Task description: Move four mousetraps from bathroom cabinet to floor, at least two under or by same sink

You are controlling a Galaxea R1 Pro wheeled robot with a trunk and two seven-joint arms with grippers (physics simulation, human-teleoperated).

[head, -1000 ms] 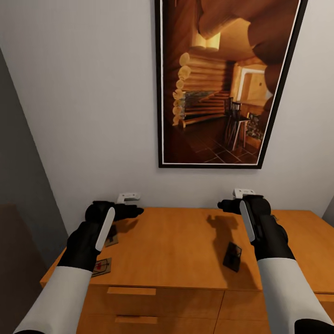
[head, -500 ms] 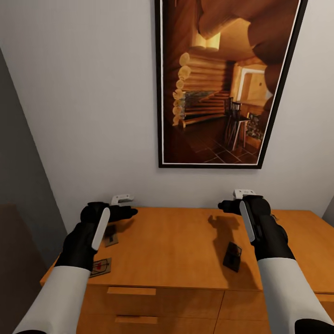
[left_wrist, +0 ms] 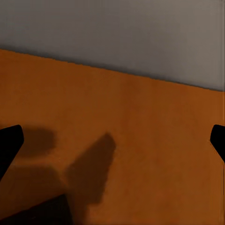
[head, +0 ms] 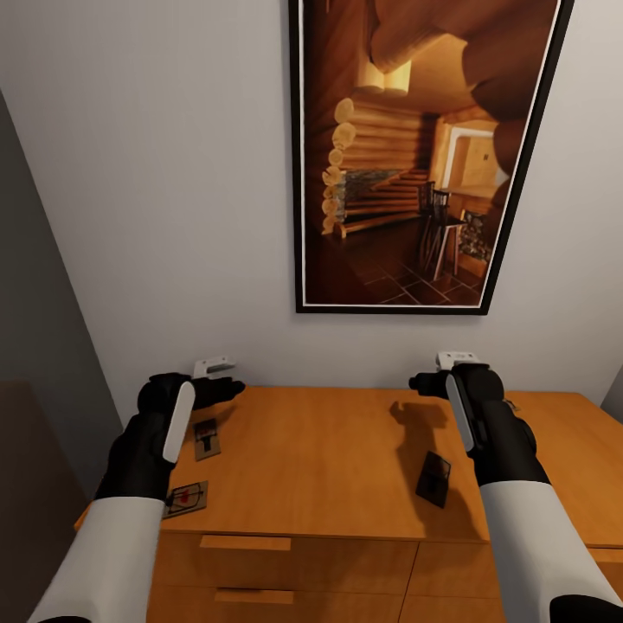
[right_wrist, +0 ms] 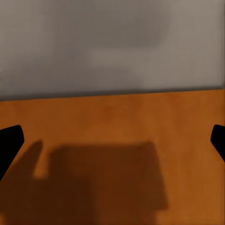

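Left arm had drifted outward toward the left end of the cabinet over the last second, uncovering more of the rear left trap; right arm had not shifted, and the head view was unchanged. Left gripper hovered above the cabinet top near its back left corner, close to the wall; in the left wrist view both black fingertips sat at opposite frame edges, so the claw was spread wide with nothing between the tips, only orange wood and arm shadow below. Right gripper hung over the rear of the top, right of centre, likewise spread, fingertips far apart over bare wood and shadow. Four mousetraps were visible on the cabinet top: rear left trap lay flat just beside the left forearm; front left trap lay flat at the front left edge, red spot showing, partly hidden by the left sleeve; right trap lay near the front edge just left of the right forearm, dark, and appeared tilted; fourth trap showed only a small part behind the right wrist. No gripper touched any trap. Drawer handles showed on the cabinet front. Framed log-cabin picture hung on the wall above.
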